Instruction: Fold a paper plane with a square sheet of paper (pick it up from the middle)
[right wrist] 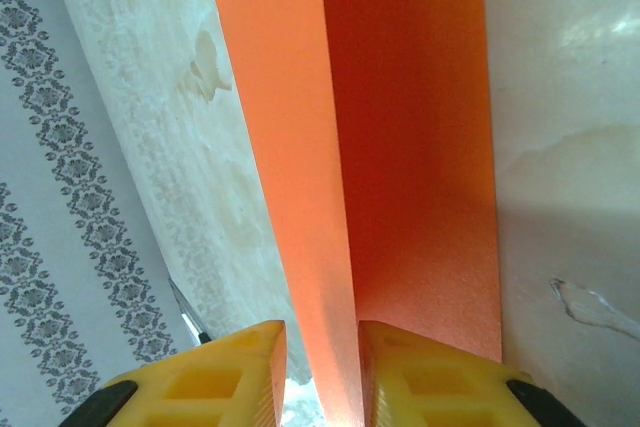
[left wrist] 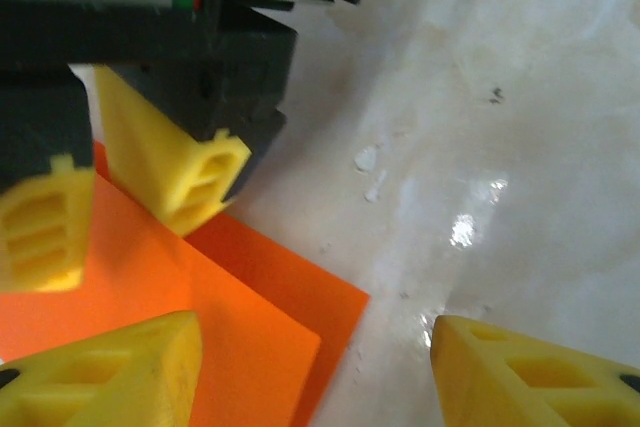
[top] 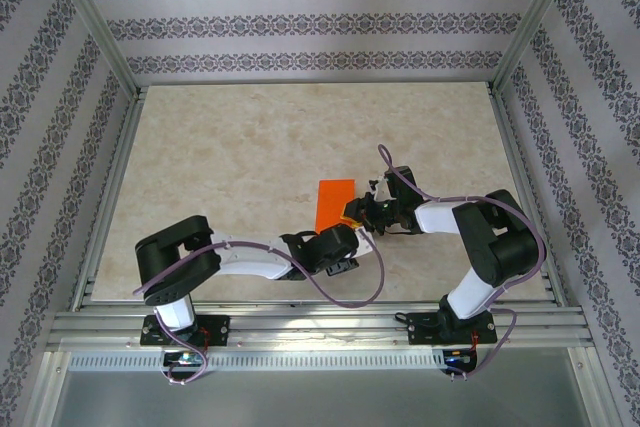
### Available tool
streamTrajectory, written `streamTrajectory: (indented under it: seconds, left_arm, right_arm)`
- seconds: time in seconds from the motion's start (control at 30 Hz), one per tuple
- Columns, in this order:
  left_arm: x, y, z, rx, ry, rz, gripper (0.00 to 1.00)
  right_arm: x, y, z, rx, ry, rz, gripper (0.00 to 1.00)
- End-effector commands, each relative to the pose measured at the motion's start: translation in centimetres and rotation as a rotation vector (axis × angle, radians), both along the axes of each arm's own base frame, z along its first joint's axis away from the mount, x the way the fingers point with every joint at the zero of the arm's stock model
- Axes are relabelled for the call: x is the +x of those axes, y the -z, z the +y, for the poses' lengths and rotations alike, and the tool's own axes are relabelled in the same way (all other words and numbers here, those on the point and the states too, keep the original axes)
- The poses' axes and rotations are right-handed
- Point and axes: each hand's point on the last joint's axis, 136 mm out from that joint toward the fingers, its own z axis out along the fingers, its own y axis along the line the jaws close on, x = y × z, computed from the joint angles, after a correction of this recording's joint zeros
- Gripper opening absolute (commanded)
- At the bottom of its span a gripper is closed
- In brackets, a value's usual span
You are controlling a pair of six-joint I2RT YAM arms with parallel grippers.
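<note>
The square sheet of paper (top: 332,202) is bright orange and lies folded on the table as a narrow rectangle, with two layers showing (left wrist: 250,347). My right gripper (top: 363,213) sits at the sheet's near right corner. In the right wrist view its jaws (right wrist: 320,332) stand narrow around a raised flap (right wrist: 290,147) that crosses the gap between them, while the lower layer (right wrist: 420,147) lies flat. My left gripper (top: 358,239) hovers just in front of the sheet with its yellow fingers (left wrist: 110,372) wide apart (left wrist: 315,337) and nothing between them.
The beige marbled table (top: 250,137) is bounded by a metal frame (top: 310,325) in front and patterned walls (top: 310,22) on three sides. The two grippers are close together near the middle, and the right gripper's fingers (left wrist: 185,172) fill the upper left of the left wrist view.
</note>
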Motion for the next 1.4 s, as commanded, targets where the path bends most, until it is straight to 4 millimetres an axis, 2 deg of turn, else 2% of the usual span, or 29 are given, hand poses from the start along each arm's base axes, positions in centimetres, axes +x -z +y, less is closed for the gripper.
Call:
streamTrajectory:
  seconds: [0.0, 0.2, 0.43, 0.57, 0.63, 0.93, 1.03, 1.17, 1.37]
  left_arm:
    - [0.8, -0.3, -0.5, 0.037, -0.004, -0.075, 0.63]
    - [1.3, 0.2, 0.4, 0.059, -0.045, -0.099, 0.60]
    - [1.6, -0.6, -0.2, 0.036, -0.057, -0.103, 0.53]
    - [1.8, -0.7, 0.2, 0.027, -0.086, -0.114, 0.41]
    - [1.7, -1.1, 0.0, 0.004, -0.083, -0.110, 0.38]
    - [1.7, -1.4, 0.1, -0.011, -0.104, -0.097, 0.06]
    - [1.8, -1.7, 0.1, -0.029, -0.123, -0.094, 0.02]
    - [1.8, -2.3, 0.1, -0.089, -0.151, -0.027, 0.00]
    - [1.8, -3.5, 0.4, -0.244, -0.219, 0.152, 0.00]
  right_arm:
    - [0.7, -0.5, 0.0, 0.016, 0.009, -0.015, 0.26]
    - [0.8, -0.5, 0.0, 0.015, 0.016, -0.015, 0.26]
    - [0.9, -0.5, 0.0, 0.014, 0.018, -0.013, 0.26]
    - [0.9, -0.5, 0.0, 0.012, 0.020, -0.015, 0.26]
    - [0.9, -0.4, 0.0, 0.011, 0.021, -0.013, 0.26]
    - [0.7, -0.3, -0.1, 0.003, 0.022, -0.012, 0.26]
    - [0.7, -0.3, -0.3, -0.003, 0.025, -0.016, 0.27]
    - [0.7, -0.4, -1.3, -0.047, 0.046, -0.033, 0.27]
    - [0.5, -0.8, -5.0, -0.148, 0.146, -0.072, 0.32]
